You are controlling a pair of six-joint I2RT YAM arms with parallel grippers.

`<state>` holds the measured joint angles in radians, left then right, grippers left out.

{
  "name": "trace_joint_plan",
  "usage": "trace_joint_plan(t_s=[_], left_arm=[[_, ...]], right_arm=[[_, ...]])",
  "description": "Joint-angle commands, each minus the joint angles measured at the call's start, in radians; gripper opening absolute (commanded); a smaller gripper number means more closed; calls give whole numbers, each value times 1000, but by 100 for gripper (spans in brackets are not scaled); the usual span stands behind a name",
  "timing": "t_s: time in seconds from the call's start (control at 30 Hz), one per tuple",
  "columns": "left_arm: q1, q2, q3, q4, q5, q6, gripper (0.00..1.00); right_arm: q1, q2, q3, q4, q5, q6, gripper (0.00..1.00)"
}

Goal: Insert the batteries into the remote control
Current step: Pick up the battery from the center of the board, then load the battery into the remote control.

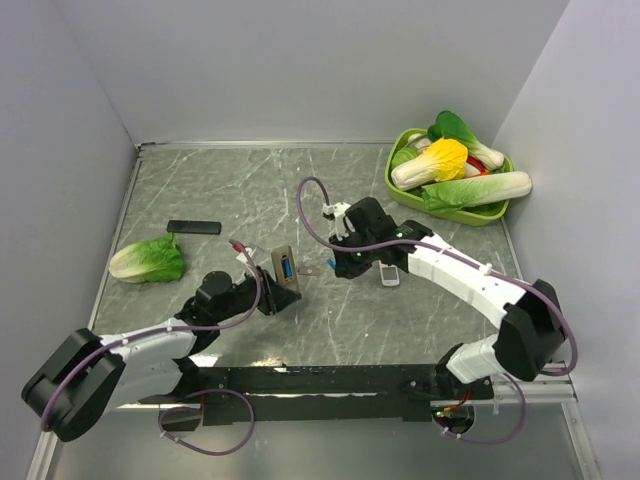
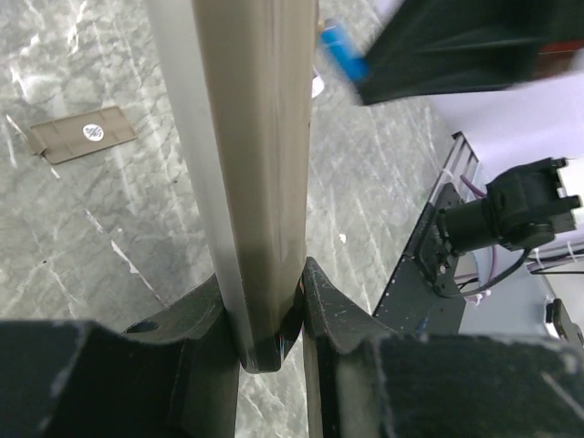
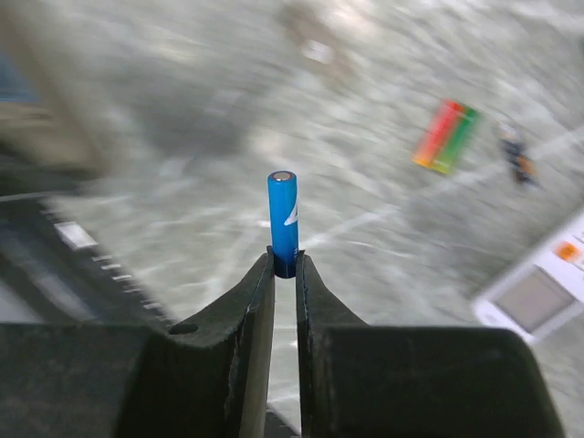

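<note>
My left gripper (image 1: pixel 272 295) is shut on the lower end of the slim grey-beige remote control (image 1: pixel 284 268) and holds it upright, its blue recess facing the right arm. In the left wrist view the remote (image 2: pixel 255 137) is clamped between the jaws (image 2: pixel 265 301). My right gripper (image 1: pixel 338 262) is shut on a blue battery (image 3: pixel 283 219), held upright at its fingertips (image 3: pixel 285 265), just right of the remote. That battery also shows in the left wrist view (image 2: pixel 342 50). Green, red and orange batteries (image 3: pixel 444 137) lie together on the table.
A grey battery cover (image 1: pixel 312 270) lies flat between the grippers, also seen in the left wrist view (image 2: pixel 82 134). A wider white remote (image 1: pixel 390 275) lies under the right arm. A black bar (image 1: pixel 193 227) and lettuce leaf (image 1: pixel 148 260) lie left. A green basket (image 1: pixel 400 185) of vegetables stands far right.
</note>
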<state>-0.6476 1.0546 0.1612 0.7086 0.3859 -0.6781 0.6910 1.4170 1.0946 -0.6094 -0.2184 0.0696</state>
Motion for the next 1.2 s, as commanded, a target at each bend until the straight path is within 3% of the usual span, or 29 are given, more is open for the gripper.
trace_joint_plan(t_s=[0.0, 0.43, 1.17], left_arm=[[-3, 62, 24, 149, -4, -15, 4], [-86, 127, 78, 146, -84, 41, 4], [-150, 185, 103, 210, -139, -18, 4]], right_arm=[[45, -53, 83, -32, -96, 128, 0], [117, 14, 174, -3, -214, 291, 0], [124, 143, 246, -58, -139, 361, 0]])
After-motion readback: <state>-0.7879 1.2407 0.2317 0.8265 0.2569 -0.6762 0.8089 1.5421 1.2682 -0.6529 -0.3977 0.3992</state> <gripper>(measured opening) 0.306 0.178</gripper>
